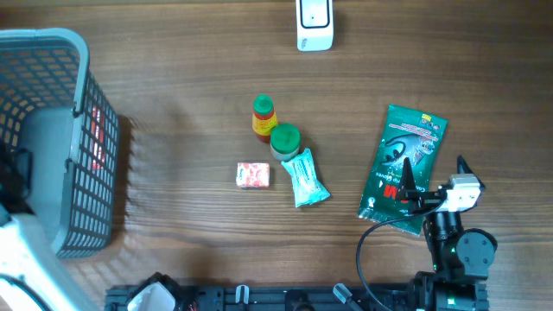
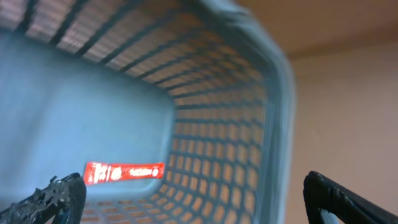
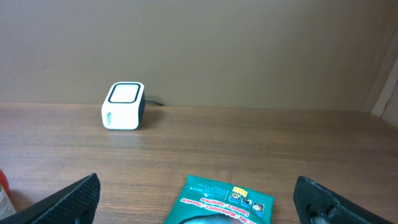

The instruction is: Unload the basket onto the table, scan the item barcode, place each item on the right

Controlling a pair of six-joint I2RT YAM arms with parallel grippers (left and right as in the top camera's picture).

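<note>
Left gripper (image 2: 189,193) spread wide over basket (image 2: 281,93) at left edge of table (image 1: 190,250) — red sachet (image 2: 124,172) inside; right gripper (image 3: 196,186) likewise splayed above green packet (image 3: 227,200).

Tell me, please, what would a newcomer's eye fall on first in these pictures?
The big grey mesh basket at the left edge of the overhead view stands out first, with a red sachet lying on its floor. Next comes the green pouch lying flat on the right. The white scanner sits at the top edge, near the middle.
</note>
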